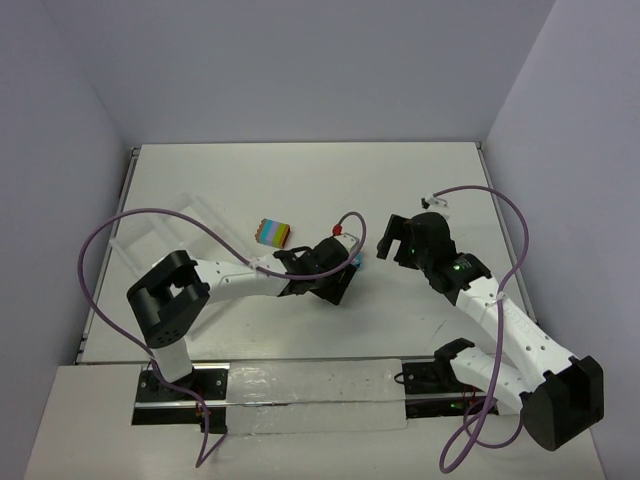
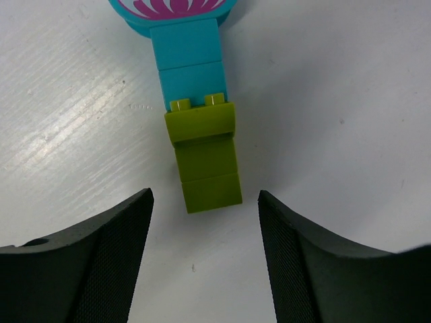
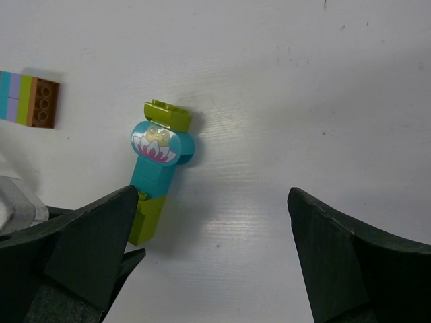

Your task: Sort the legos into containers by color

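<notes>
overhead wide; wrist views close, sharing lego stack (image 2: 202,161)

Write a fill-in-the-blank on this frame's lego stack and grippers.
The left gripper flanks the ___ end of the teal-and-lime lego stack.
The stack's round teal piece shows a pink ___.
The right gripper stands ___, holding nothing.
Missing words: lime green; flower; open.

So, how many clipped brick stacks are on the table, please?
2: the teal-and-lime plastic stack with a flower tile lies near the middle; the striped multicoloured stack lies apart, to its left. Others may be hidden.
</notes>
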